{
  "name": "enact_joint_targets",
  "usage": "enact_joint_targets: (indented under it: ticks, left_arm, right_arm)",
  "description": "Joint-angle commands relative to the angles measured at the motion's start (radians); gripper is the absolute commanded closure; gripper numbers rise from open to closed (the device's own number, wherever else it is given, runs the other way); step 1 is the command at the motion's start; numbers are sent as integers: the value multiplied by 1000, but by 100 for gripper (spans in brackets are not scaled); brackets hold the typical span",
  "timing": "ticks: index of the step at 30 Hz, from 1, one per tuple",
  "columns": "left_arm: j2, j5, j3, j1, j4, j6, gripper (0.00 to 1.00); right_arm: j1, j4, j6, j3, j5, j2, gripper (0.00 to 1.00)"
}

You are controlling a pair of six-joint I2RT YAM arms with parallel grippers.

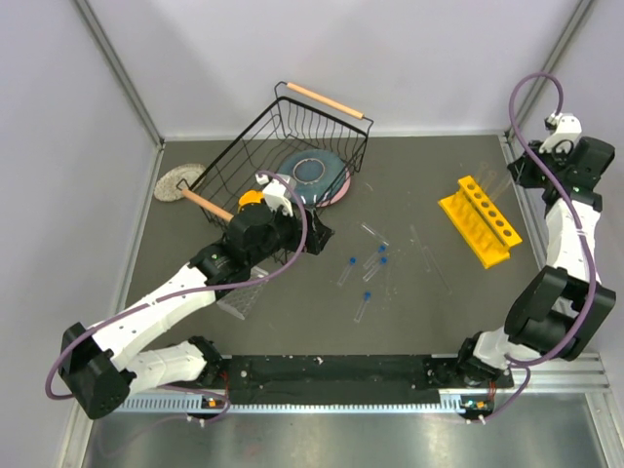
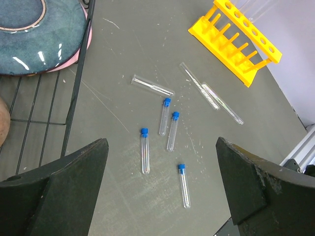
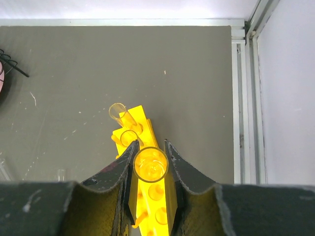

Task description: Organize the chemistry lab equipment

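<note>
The yellow holed rack lies at the right of the table. My right gripper is shut on a clear glass tube, held upright over the rack. Two more clear tubes stand in its far holes. My left gripper is open and empty above several blue-capped tubes that lie mid-table. Clear uncapped tubes lie beyond them, towards the rack. A clear plastic rack lies under the left arm. The left gripper is beside the basket's corner.
A black wire basket with wooden handles stands at the back left, tilted, holding a blue plate and an orange bowl. A round woven mat lies left of it. A metal rail edges the table on the right.
</note>
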Motion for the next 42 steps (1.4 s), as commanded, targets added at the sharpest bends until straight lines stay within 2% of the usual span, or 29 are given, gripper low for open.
enact_joint_targets:
  ticks: [1,15,30,42]
  left_arm:
    - [-29,4,-12,5,26,-14,4]
    - [-35,-1,-23,3,22,-19,4]
    - [-32,2,-26,5,17,-23,4]
    - [-31,11,-28,3,17,-31,4]
  right_arm:
    - [7,35,-3,13,-17,27,88]
    - [34,35,-34,-25,-5,51,88]
    - [66,187,-95,-145,-46,74,87]
    - [76,185,-151,-171,-45,91,84]
